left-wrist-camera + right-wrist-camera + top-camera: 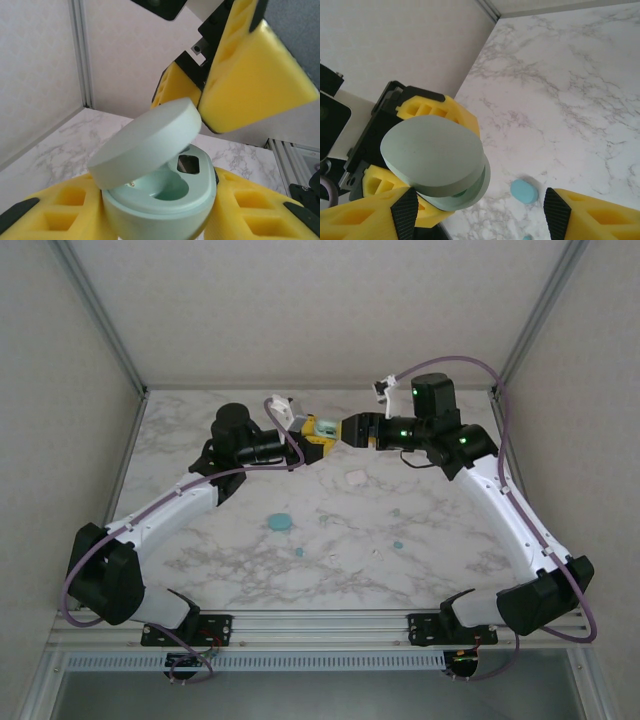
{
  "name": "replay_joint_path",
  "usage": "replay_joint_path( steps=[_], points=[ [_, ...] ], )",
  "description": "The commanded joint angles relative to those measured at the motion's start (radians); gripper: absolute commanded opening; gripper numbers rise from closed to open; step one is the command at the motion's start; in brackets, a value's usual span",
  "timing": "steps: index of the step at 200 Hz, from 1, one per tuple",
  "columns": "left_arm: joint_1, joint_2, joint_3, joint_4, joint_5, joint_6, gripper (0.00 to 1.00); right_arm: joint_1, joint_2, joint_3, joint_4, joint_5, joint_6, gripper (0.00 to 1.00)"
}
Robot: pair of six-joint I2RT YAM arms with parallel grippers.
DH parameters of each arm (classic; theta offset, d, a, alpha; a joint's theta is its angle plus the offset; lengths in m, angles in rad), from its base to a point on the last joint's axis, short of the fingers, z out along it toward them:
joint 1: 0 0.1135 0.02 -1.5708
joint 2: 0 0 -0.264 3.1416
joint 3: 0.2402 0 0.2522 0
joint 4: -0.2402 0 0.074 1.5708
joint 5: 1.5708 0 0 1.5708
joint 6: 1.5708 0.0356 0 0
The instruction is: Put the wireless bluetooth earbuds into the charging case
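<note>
Left pincer (pixel 160 220) clamps the pale green charging case (pixel 165 200), lid half-raised. Right pincer (pixel 477 210) gapes wide, empty. Earbuds (pixel 398 543) dot the desk (pixel 350 580): tiny, light, probably slick, so pinch them across the sides.

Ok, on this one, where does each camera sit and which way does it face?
Top external: above and behind the bases, looking down on the marble table; both arms show, left claw and right claw meeting at the pale green case.
Left wrist: looks along its own yellow fingers at the clamped case, lid ajar.
Right wrist: looks past its own fingers down at the lid.
Shared: the case.
</note>
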Motion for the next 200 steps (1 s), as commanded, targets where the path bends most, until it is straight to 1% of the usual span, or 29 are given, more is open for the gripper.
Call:
replay_joint_path(
  steps=[1, 22, 59, 106, 141, 176, 186, 200],
  points=[
    [-0.018, -0.038, 0.022, 0.030, 0.046, 0.011, 0.32, -0.013, -0.008, 0.024, 0.057, 0.055, 0.053, 0.71],
    [-0.018, -0.042, 0.014, 0.030, 0.043, 0.012, 0.32, -0.020, -0.005, 0.030, 0.067, 0.084, 0.082, 0.71],
    [-0.018, -0.041, -0.001, 0.062, 0.030, -0.008, 0.32, -0.025, 0.000, 0.036, 0.077, 0.087, 0.101, 0.72],
    [-0.020, -0.034, -0.013, 0.076, 0.007, -0.012, 0.33, -0.027, -0.047, 0.049, 0.079, 0.053, 0.108, 0.71],
    [-0.020, -0.023, -0.022, 0.131, -0.012, -0.047, 0.33, -0.030, -0.087, 0.056, -0.004, 0.110, 0.064, 0.70],
    [-0.018, -0.024, -0.032, 0.165, -0.024, -0.074, 0.33, -0.041, -0.141, 0.008, -0.049, 0.154, 0.034, 0.68],
    [-0.019, -0.028, -0.039, 0.177, -0.031, -0.078, 0.33, -0.045, -0.144, 0.020, -0.119, 0.201, 0.008, 0.66],
    [-0.018, -0.030, -0.045, 0.187, -0.036, -0.088, 0.33, -0.062, -0.152, 0.018, -0.221, 0.332, -0.013, 0.64]
  ],
)
